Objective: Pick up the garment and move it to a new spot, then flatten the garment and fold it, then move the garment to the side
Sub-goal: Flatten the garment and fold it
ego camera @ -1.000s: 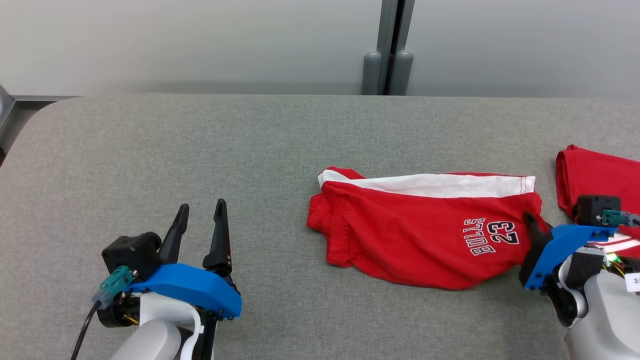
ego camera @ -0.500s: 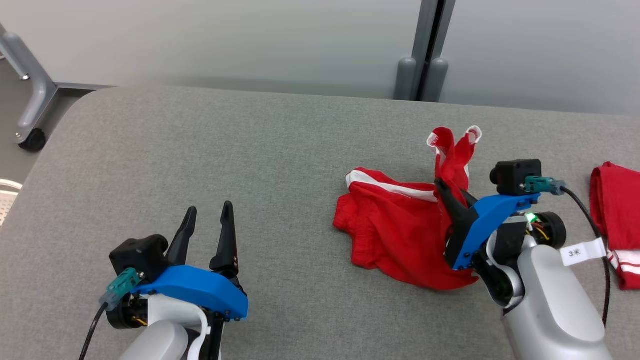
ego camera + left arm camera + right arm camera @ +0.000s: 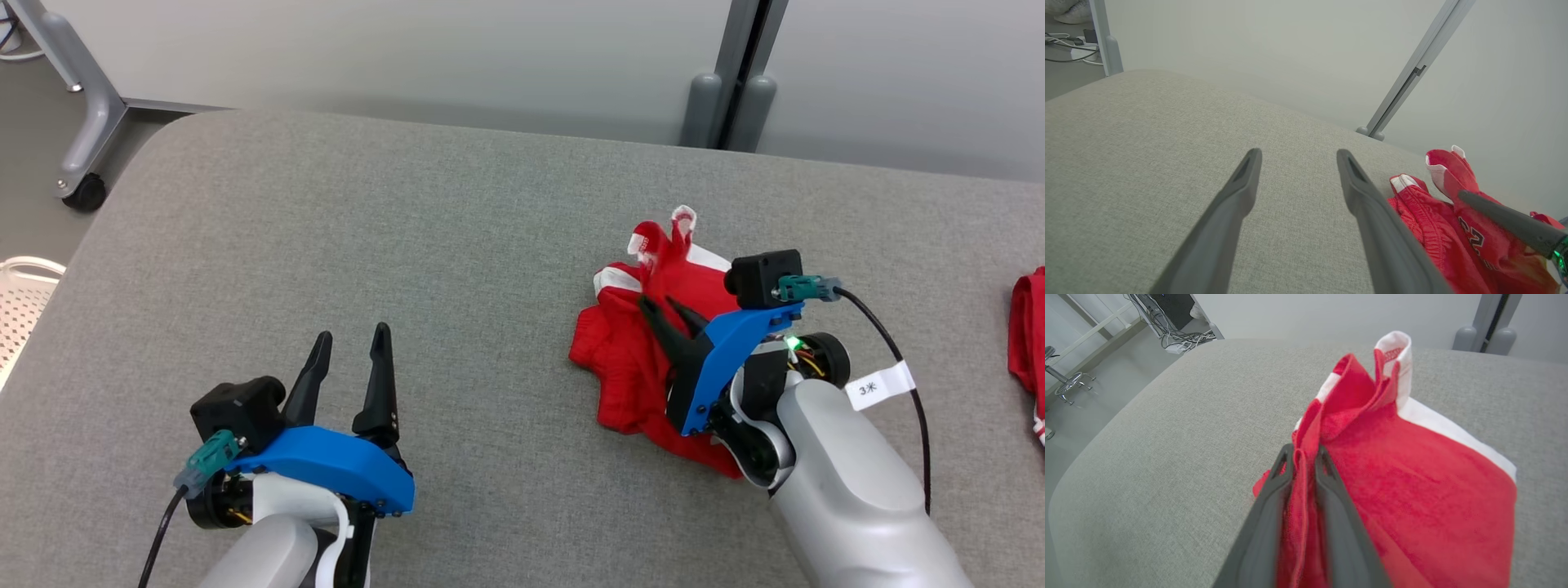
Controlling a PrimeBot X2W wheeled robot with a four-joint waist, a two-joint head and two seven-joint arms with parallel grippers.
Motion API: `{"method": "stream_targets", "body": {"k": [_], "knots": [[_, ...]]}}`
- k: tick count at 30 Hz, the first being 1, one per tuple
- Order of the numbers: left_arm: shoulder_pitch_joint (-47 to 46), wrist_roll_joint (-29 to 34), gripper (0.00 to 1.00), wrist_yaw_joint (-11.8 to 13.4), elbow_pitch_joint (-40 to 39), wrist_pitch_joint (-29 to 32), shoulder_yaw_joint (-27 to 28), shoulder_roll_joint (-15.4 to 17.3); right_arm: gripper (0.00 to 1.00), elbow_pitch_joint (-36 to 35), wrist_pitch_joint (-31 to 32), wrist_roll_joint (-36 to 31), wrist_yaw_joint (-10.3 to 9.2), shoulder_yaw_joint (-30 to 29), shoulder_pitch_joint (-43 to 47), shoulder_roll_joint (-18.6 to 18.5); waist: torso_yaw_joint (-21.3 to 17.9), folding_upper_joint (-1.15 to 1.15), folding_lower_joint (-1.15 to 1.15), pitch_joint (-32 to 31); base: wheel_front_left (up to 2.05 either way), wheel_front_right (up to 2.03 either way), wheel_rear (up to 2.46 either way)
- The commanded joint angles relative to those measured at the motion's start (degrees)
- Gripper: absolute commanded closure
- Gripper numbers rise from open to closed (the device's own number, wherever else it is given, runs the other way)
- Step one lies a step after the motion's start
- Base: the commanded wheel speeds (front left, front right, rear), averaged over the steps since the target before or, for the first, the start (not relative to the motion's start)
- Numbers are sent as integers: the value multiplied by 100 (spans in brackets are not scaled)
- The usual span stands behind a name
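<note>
Two right fingers (image 3: 1263,522) sandwich the bunched garment (image 3: 1412,477).

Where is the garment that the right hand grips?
Head view: the red garment lies bunched on the grey table, right of centre, pinched by the right hand.

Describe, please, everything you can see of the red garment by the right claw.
The red garment looks like soft jersey shorts: red cloth with a white side stripe and a white-trimmed hem, plus part of a dark-edged white print visible from the left wrist. It lies bunched and creased on the grey fabric-covered table, right of centre in the head view. One hem end stands upward, with a fold below it caught between the right claw's fingers. The rest lies on the tabletop.
</note>
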Motion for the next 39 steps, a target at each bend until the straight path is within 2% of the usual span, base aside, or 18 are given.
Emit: {"method": "stream_targets", "body": {"k": [1,2,9,16,23,24,25,27,28,29,34,39], "knots": [[-102,-8,0,-30,27,-31,-3,-14,7,72,-98,130,0,109,-106,-22,-13,-1,0,-3,0,0,0],[-105,-12,0,-33,43,-34,-12,-28,0,119,-159,196,0,206,-138,-22,-22,-1,0,-6,0,0,0],[-138,-8,0,-47,95,-62,-52,-89,0,24,-560,586,0,805,-274,-23,-179,-1,0,-47,0,0,0],[-140,-3,0,-37,105,-82,-82,-123,0,80,-975,179,0,435,-332,-23,-334,-1,0,-93,0,0,0],[-104,1,0,-15,63,-64,-125,-127,0,233,-1189,-620,0,-315,-124,-52,-386,-1,0,-126,0,0,0],[-108,5,0,-18,52,-58,-135,-123,6,260,-1204,-742,0,-407,-79,-82,-377,-1,0,-123,0,0,0],[-112,9,0,-22,43,-55,-142,-118,53,288,-1191,-860,0,-456,-41,-98,-367,-1,0,-122,0,0,0],[-110,15,0,-30,22,-47,-155,-103,67,333,-1143,-1072,0,-543,25,-114,-337,-1,0,-119,0,0,0],[-108,20,0,-30,13,-38,-167,-101,85,370,-1126,-1150,0,-565,61,-124,-314,-1,0,-117,0,0,0],[-104,23,0,-29,9,-34,-175,-96,98,419,-1100,-1226,0,-577,104,-143,-293,-1,0,-117,0,0,0],[-89,19,0,-21,9,-23,-189,-77,100,646,-1012,-1443,0,-371,271,-156,-166,-1,0,-118,0,0,0],[-33,-6,0,-14,28,-20,-194,-57,100,733,-945,-1273,0,202,396,-52,-83,-1,0,-149,0,0,0]]}}
